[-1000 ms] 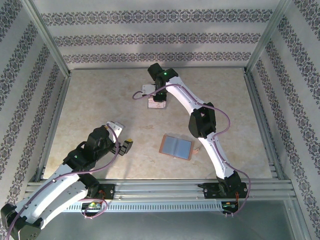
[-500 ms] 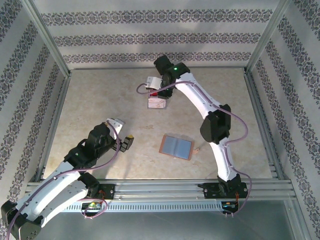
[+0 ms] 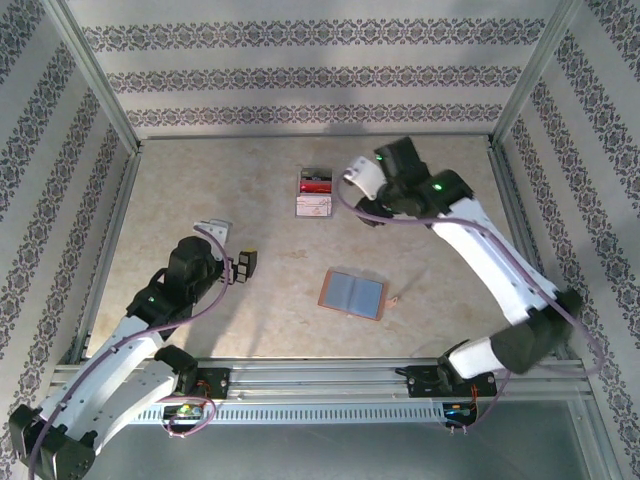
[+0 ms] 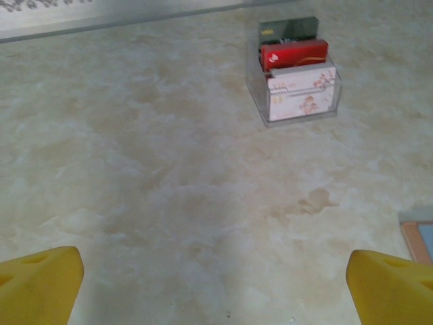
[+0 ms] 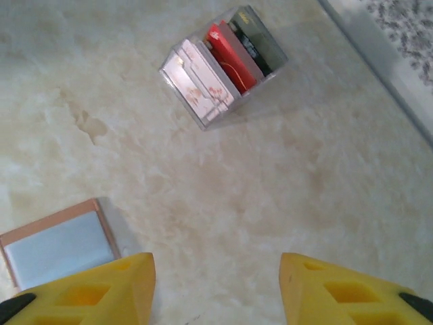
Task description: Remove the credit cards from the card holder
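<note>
The card holder (image 3: 352,294) lies open and flat mid-table, grey-blue inside with a salmon rim; its corner also shows as the card holder (image 5: 57,247) and the card holder (image 4: 418,233). A red credit card (image 4: 294,53) stands upright in a clear box (image 3: 315,193) between a white flowered card (image 4: 302,93) and a dark card (image 5: 260,40). My left gripper (image 3: 243,266) is open to the left of the holder, its yellow fingertips (image 4: 40,288) over bare table. My right gripper (image 5: 216,291) is open, empty, and raised to the right of the box.
The right arm's wrist (image 3: 385,172) hangs near the back right of the table. Metal frame rails (image 3: 510,210) border the tabletop on the sides and patterned walls stand behind. A faint brown stain (image 4: 312,201) marks the surface between box and holder.
My right gripper has swung away from over the clear box to the right, uncovering the cards in it. The left arm has moved slightly toward the back of the table.
</note>
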`<state>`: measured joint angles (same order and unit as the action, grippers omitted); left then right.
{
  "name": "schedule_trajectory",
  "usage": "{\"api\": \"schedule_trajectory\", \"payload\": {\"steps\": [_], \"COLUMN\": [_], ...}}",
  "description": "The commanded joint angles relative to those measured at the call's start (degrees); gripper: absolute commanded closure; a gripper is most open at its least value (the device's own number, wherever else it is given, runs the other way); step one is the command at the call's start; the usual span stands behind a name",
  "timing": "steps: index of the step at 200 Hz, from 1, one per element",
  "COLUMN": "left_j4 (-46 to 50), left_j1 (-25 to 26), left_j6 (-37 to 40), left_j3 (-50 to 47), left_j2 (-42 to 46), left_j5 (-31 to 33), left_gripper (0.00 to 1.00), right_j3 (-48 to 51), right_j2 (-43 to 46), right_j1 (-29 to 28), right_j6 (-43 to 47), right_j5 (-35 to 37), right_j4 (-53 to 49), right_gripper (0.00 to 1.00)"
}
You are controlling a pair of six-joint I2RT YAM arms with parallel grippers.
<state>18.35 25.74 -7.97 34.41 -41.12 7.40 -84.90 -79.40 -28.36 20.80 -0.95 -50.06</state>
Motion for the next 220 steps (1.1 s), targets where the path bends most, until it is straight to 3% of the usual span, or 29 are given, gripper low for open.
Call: {"api": "schedule_trajectory", "payload": {"steps": [1,48,91,156,220], "left_j4": [-0.6,0.4,-2.6,-9.9,-19.4], "left_j1": [-1.9,-5.4,-7.7,-11.1,-17.9], "left_j6": [-2.3,-1.2,0.2,1.1,1.9], "left_j3": [1.4,1.2,-1.5,-6.2,-10.6], "left_j2": [2.3,6.9,8.9,4.7,-1.5], "left_j5": [3.2,5.1,10.6,13.3,9.8], "left_gripper": [0.0,0.0,0.0,0.0,0.0], "right_j3": [7.8,25.1,37.2,50.9,61.6], "right_j2": [7.9,23.9,30.5,27.4,17.7], "right_j1": [3.4,16.2,25.6,30.1,30.6], "right_j6": [-12.0,-20.1,-23.5,-26.4,-23.7], "right_j5": [-2.6,-6.3,-6.3,0.6,0.7], "right_j4": [4.8,11.9,19.4,38.3,69.4], "right_gripper": [0.43,0.25,0.02,0.02,0.02]}}
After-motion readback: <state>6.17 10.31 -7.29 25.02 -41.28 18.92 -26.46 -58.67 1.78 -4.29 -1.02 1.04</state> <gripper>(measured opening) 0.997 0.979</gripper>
